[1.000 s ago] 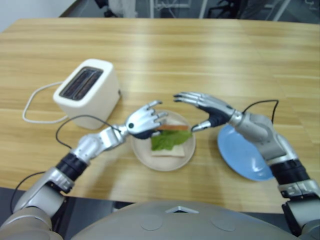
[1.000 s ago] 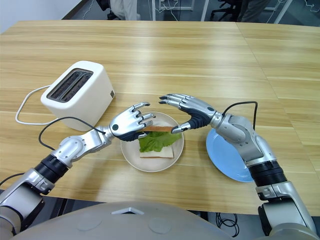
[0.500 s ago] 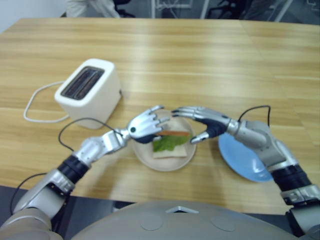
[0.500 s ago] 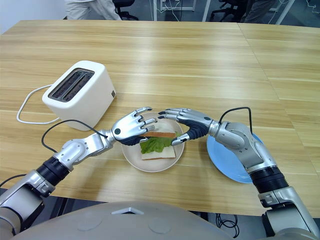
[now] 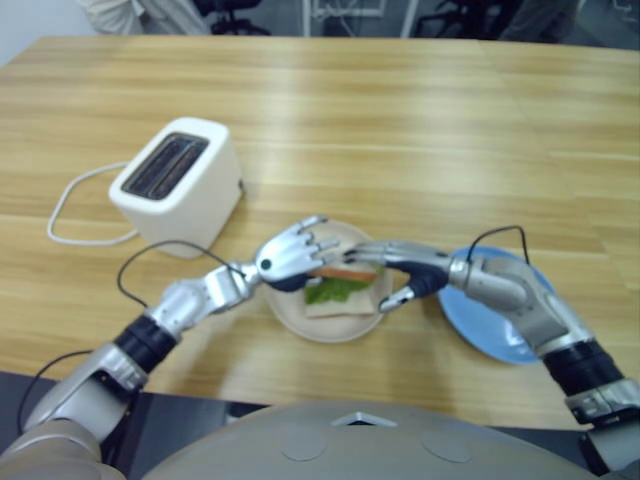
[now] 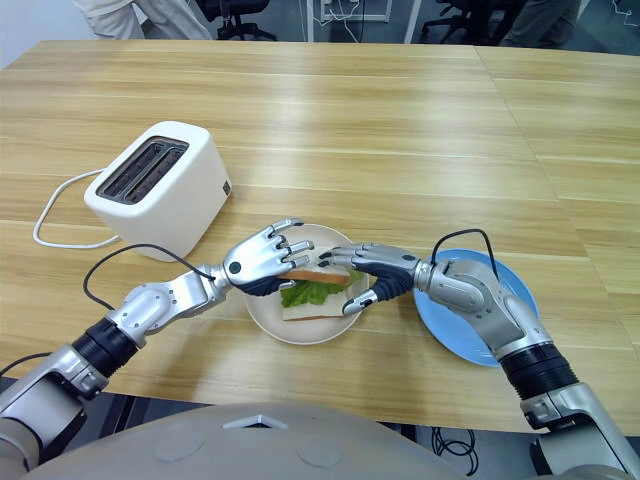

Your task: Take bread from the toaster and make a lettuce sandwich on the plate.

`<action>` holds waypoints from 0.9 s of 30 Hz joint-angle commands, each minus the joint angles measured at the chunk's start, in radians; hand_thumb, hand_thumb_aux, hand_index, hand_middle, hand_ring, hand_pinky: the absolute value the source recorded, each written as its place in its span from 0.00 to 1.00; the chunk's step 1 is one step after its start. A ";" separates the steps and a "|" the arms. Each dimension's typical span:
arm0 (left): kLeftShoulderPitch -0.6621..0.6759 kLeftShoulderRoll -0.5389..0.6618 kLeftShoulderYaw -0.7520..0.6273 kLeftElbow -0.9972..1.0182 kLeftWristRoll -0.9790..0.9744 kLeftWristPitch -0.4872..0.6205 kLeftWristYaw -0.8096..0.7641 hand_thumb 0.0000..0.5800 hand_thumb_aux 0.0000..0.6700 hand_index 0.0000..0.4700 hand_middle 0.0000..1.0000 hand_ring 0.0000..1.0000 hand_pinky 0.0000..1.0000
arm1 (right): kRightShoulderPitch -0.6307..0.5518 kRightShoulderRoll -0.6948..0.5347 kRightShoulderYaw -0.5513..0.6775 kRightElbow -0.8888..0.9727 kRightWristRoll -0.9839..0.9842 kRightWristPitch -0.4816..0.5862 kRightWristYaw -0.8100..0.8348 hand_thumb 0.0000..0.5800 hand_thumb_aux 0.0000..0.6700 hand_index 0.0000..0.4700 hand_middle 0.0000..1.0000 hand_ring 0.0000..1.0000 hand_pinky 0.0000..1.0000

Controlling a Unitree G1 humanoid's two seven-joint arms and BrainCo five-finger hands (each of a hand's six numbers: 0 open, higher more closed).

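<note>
A beige plate (image 6: 262, 318) sits at the table's front centre. On it lies a bread slice (image 6: 312, 312) with a green lettuce leaf (image 6: 303, 293) on top. Just above the lettuce, a second bread slice (image 6: 318, 274) is held level by my left hand (image 6: 262, 264), which is shut on its left end. My right hand (image 6: 380, 272) is at the slice's right end, fingers spread over it and thumb lower by the plate's rim, not clasped. The white toaster (image 6: 155, 188) stands at the left, and no bread shows in its slots.
A blue plate (image 6: 470, 335) lies right of the beige one, under my right forearm. The toaster's white cord (image 6: 45, 222) loops at the far left. Black cables run along both arms. Bare wooden table stretches behind.
My right hand has moved down and toward me from above the beige plate's back right to the top slice's right end. My left hand has lowered the slice closer to the lettuce.
</note>
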 commanded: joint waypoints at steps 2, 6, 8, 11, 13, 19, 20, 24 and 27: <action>0.008 0.006 -0.014 -0.014 0.017 0.004 -0.009 1.00 1.00 0.98 1.00 1.00 1.00 | 0.022 -0.016 0.058 0.022 -0.042 0.004 0.047 0.00 0.00 0.00 0.00 0.00 0.00; 0.014 0.006 -0.020 -0.020 0.022 0.009 -0.010 1.00 1.00 0.98 1.00 1.00 1.00 | 0.024 -0.029 0.078 0.026 -0.061 0.006 0.066 0.00 0.00 0.00 0.00 0.00 0.00; 0.018 0.005 -0.025 -0.023 0.029 0.011 -0.010 1.00 1.00 0.98 1.00 1.00 1.00 | 0.023 -0.037 0.092 0.030 -0.068 0.007 0.075 0.00 0.00 0.00 0.00 0.00 0.00; 0.028 0.002 -0.028 -0.028 0.028 0.009 -0.012 0.83 0.58 0.57 0.93 0.93 0.93 | 0.015 -0.046 0.107 0.038 -0.075 0.009 0.087 0.04 0.02 0.02 0.00 0.00 0.00; 0.040 -0.002 -0.015 -0.029 -0.030 -0.020 -0.029 0.00 0.00 0.00 0.22 0.22 0.22 | 0.009 -0.050 0.116 0.054 -0.085 0.007 0.091 0.06 0.03 0.03 0.00 0.00 0.00; 0.075 0.025 0.067 -0.092 -0.298 -0.142 -0.149 0.00 0.00 0.00 0.00 0.00 0.00 | -0.004 -0.056 0.129 0.077 -0.098 0.000 0.088 0.05 0.02 0.02 0.00 0.00 0.00; 0.082 0.040 0.098 -0.116 -0.355 -0.160 -0.170 0.00 0.00 0.00 0.00 0.00 0.00 | -0.005 -0.057 0.130 0.077 -0.098 -0.001 0.087 0.02 0.01 0.01 0.00 0.00 0.00; 0.108 0.094 0.230 -0.179 -0.543 -0.204 -0.247 0.00 0.00 0.00 0.00 0.00 0.00 | -0.008 -0.058 0.132 0.075 -0.101 -0.002 0.086 0.00 0.00 0.00 0.00 0.00 0.00; 0.129 0.118 0.321 -0.193 -0.648 -0.219 -0.291 0.00 0.00 0.00 0.00 0.00 0.00 | -0.007 -0.059 0.131 0.071 -0.101 -0.003 0.084 0.00 0.00 0.00 0.00 0.00 0.00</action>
